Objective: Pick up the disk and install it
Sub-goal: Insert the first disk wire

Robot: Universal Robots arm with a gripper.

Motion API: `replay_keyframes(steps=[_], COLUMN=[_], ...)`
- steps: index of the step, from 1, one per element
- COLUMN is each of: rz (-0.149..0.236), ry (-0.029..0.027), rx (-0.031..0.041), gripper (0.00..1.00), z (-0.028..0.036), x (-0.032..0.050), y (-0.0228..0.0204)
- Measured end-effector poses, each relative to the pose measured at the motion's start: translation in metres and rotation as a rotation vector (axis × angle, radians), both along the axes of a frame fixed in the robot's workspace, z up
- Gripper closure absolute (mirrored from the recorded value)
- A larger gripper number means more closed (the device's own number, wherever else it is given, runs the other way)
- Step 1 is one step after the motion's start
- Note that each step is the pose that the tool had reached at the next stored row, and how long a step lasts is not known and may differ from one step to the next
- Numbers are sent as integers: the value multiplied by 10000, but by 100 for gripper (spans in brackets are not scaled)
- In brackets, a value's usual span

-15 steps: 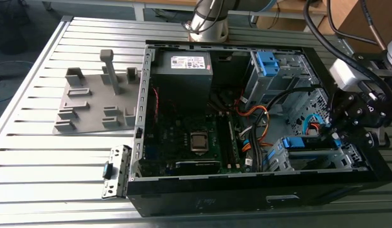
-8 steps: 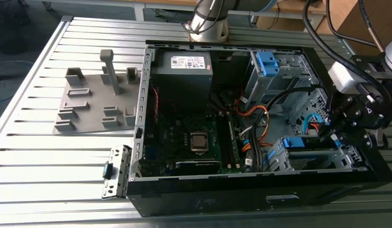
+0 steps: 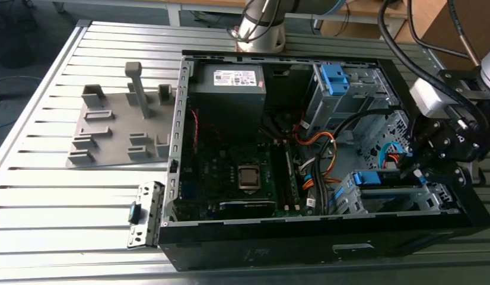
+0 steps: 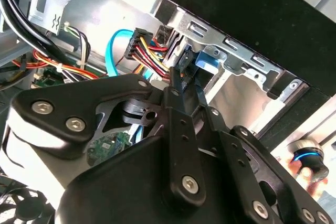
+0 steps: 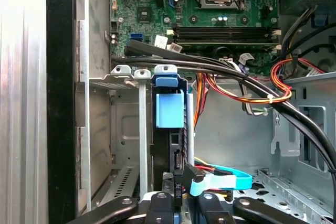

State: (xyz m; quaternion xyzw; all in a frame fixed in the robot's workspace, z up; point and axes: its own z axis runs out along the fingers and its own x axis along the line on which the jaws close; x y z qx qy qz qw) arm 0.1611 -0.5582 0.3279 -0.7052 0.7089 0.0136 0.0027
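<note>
The disk [image 5: 169, 129] stands on edge in the metal drive bay [image 5: 123, 124] at the case's front corner, its blue carrier tab [image 5: 170, 109] facing out. In the exterior view the disk's blue carrier [image 3: 367, 178] shows at the top of the bay, on the exterior view's right. My gripper [image 3: 419, 169] reaches into the case right beside it. In the second wrist view the two black fingers [image 4: 178, 98] lie close together, not yet closed on the dark end of the disk [image 4: 206, 60] at the bay's mouth. My gripper [image 5: 178, 195] sits at the disk's cable end.
Black cable bundles [image 5: 220, 72] and orange-yellow power wires [image 5: 273, 85] cross just beside the bay, and a light blue data cable [image 5: 223, 182] lies near the fingers. The motherboard [image 3: 237, 172] and a grey power supply [image 3: 229, 89] fill the case. A grey fixture plate [image 3: 118, 124] lies on the slatted table.
</note>
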Motion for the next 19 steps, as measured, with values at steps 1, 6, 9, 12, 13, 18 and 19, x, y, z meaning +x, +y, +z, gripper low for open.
replay_keyframes(steps=[1, 6, 9, 12, 13, 18, 19], rz=[0, 0, 0, 1, 0, -5, -5], ry=[0, 19, 56, 77, 78, 78, 78], rx=[-3, -6, 1, 23, 24, 32, 34], gripper=[75, 75, 75, 75, 75, 89, 89], z=[1, 31, 54, 97, 131, 320, 366], x=[0, 68, 121, 151, 150, 151, 151], y=[0, 0, 0, 1, 6, 27, 27])
